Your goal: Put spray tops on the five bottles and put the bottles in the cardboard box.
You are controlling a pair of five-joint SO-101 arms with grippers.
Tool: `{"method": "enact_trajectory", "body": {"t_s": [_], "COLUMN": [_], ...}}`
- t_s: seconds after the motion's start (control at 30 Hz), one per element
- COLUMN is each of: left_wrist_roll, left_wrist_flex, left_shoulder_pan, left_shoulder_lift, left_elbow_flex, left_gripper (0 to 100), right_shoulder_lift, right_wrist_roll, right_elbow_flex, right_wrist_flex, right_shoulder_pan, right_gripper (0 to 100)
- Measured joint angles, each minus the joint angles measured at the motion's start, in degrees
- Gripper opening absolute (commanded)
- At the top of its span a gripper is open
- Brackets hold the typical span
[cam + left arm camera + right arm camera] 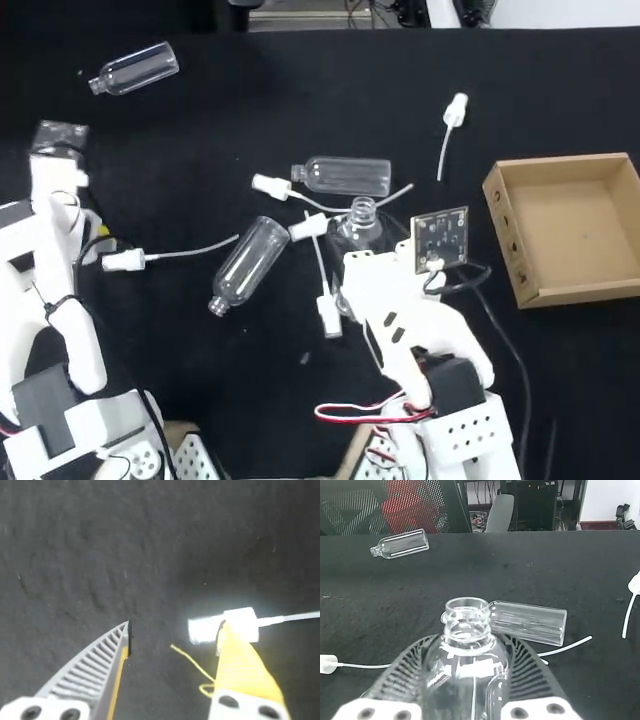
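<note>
White spray top (225, 625) sits by one finger (240, 665) of spread left hand (172, 630), closing could flick it; right hand (470, 641) clamps bottle (467, 680).

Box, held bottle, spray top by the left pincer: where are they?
Box (572, 225), high view, bare floor.
Held bottle (467, 625), right wrist view, open neck.
Spray top (240, 619), left wrist view, white head.

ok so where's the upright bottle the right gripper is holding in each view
high view: upright bottle mid-table, left of the cardboard box.
right wrist view: close up, clamped in the right gripper.
left wrist view: aimed elsewhere, at a spray top by the open left gripper.
shared landmark: the lying bottle just behind it, high and right wrist views.
</note>
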Motion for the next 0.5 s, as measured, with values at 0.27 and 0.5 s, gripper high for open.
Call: {"method": "enact_trajectory", "body": {"t_s": [0.27, 0.5], "left_wrist_roll": [34.37, 58.37], "left_wrist_flex": [15.56, 16.09], "left_shoulder_pan": [0.88, 5.27], "left_shoulder_lift": [4.04, 8.44], "left_elbow_flex": [-2.46, -3.87], "left_gripper": [26, 26], "right_shoulder_lift": [0.00, 0.00], "right_wrist_roll": [0.00, 2.02], "right_elbow_flex": [0.00, 0.00], "right_wrist_flex": [0.00, 0.00], "right_shoulder_pan": [0.00, 0.00], "right_gripper": [1.1, 1.1]}}
